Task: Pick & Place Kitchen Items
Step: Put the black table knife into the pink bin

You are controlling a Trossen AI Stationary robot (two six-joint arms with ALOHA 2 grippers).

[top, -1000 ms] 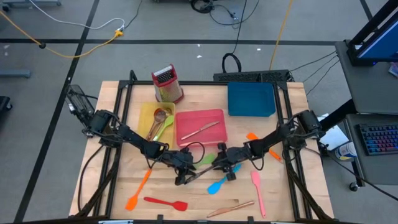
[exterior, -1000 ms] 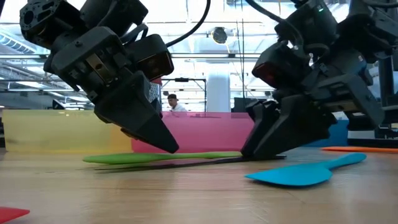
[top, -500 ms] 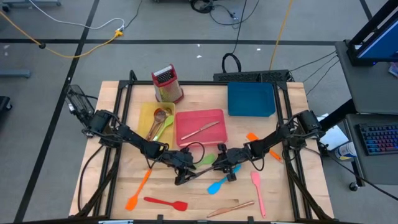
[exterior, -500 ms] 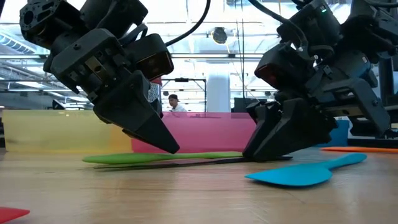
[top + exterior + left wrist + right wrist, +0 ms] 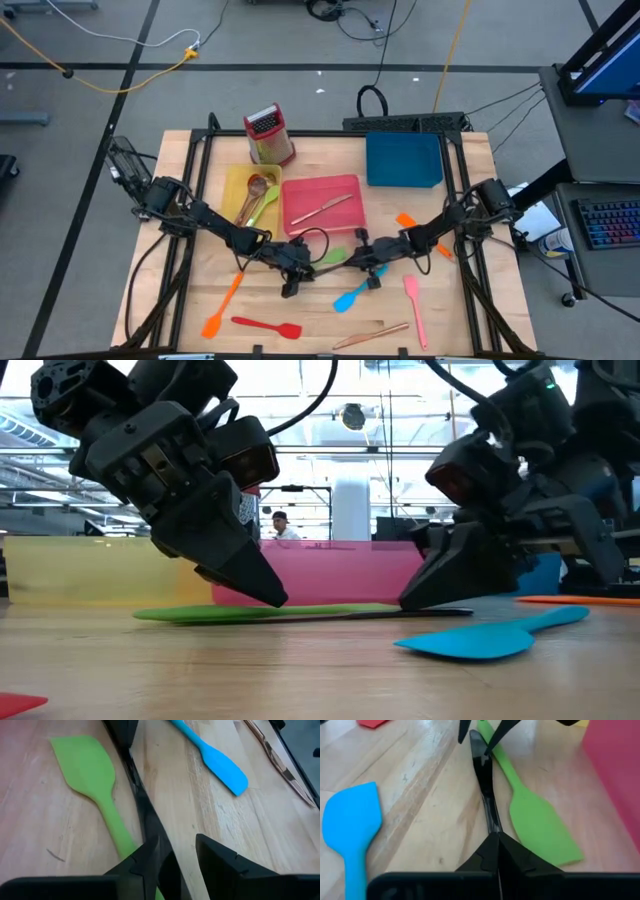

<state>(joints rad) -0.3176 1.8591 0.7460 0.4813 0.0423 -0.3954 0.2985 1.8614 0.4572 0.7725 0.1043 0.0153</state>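
Note:
A slim black utensil lies on the wooden table beside a green spatula, just in front of the pink tray. My right gripper is shut on its thin part. My left gripper is open at the utensil's broader end. One finger stands on each side, and bare wood shows between the utensil and one finger. Whether the other finger touches it, I cannot tell. In the low view the left gripper and right gripper both slant down to table height. My right gripper pinches the black utensil's thin shaft between its two fingers. It slants down from the table's right side, in line with the utensil. A short piece of the shaft sticks out behind the fingertips. The utensil lies low along the table.
A blue spatula lies just in front of my right gripper. Orange, red and pink spatulas and a copper piece lie nearer the front edge. The yellow tray, blue tray and grater stand at the back.
My right gripper has sunk and drawn a little toward the table's right edge along the black utensil. The utensil has shifted, and the green spatula has stayed about where it lay.

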